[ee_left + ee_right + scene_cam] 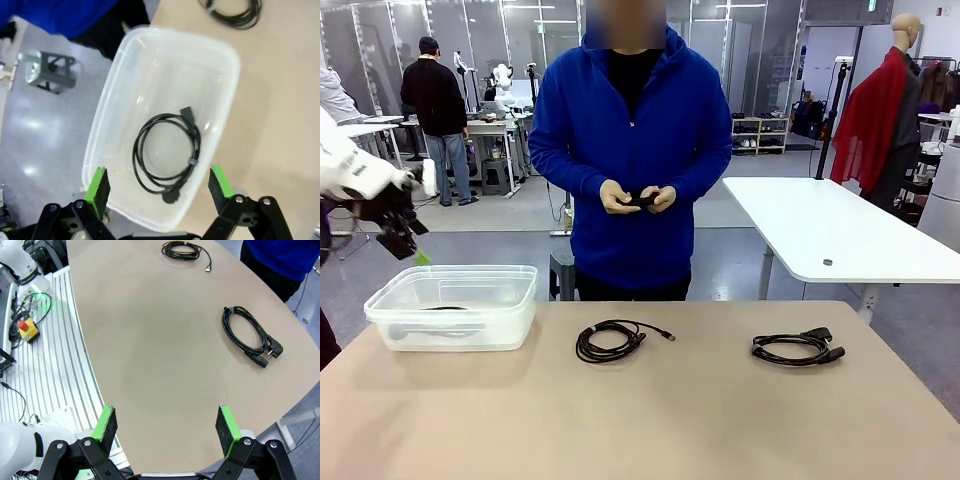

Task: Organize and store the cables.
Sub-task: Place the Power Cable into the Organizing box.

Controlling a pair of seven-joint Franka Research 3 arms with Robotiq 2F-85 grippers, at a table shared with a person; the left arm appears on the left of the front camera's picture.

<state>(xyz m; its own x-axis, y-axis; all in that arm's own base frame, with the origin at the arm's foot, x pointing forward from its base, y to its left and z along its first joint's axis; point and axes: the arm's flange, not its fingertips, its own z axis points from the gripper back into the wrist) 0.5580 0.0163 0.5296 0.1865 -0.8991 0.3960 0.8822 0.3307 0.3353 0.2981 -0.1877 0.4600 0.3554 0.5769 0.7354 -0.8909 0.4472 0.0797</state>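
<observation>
Nearest on the tan worktop [650,430] lie two coiled black cables, well apart: the middle cable [612,341], its slim plug stretched out to the right, and the right cable [798,348] with chunky plugs. A third cable [167,152] lies coiled inside the clear bin [450,272] on the worktop's left. The left gripper [159,184] hangs above that bin, jaws wide apart and empty. The right gripper [166,422] is above the worktop's edge, jaws likewise spread, gripping nothing. Across the worktop a person [620,130] holds a small dark object [641,199] in both hands.
</observation>
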